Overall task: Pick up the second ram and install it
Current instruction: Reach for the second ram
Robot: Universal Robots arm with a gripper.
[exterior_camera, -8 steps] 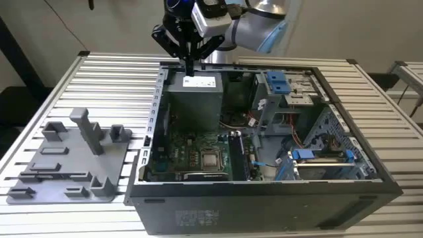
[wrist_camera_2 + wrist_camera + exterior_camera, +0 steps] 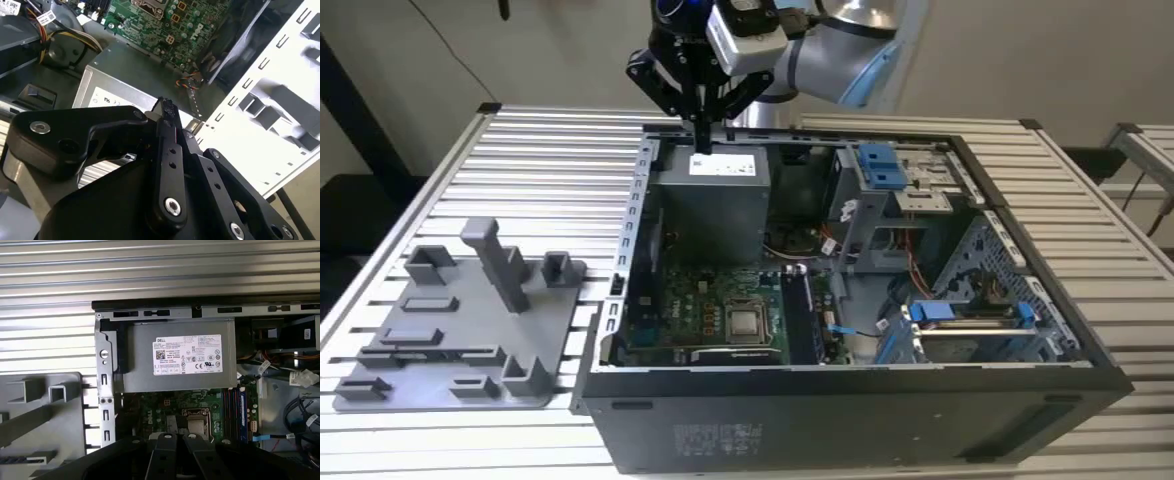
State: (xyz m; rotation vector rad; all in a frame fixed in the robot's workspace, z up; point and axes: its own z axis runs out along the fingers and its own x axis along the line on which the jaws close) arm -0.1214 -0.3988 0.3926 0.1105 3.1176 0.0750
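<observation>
- Black gripper in the exterior view hangs over the far edge of the open PC case, directly above the grey power supply. Its fingers look pressed together into one thin point, and you can see nothing clamped between them.
- In that view you cannot pick out the second ram for certain. Narrow dark strips stand in the memory slots just beside the processor socket. Whether the stick is one of them cannot be told. Their long axis runs from the case's near wall toward the power supply. From the gripper, the slots lie toward the camera and slightly to the exterior view's right, well apart from the fingertips.
- The grey tray sits on the desk just beside the case, on the exterior view's left. Its holders read as plain grey, but the long one carries a dark stick.
- In the second wrist view the fingers meet tip to tip with no gap and nothing between them. Below them is the power supply's labelled face, and the green motherboard lies beyond.
- In the first wrist view the power supply lies between the case's back wall and the motherboard. The memory slots run lengthwise away from the power supply. The tray lies outside the case wall, on the opposite side from the slots.
</observation>
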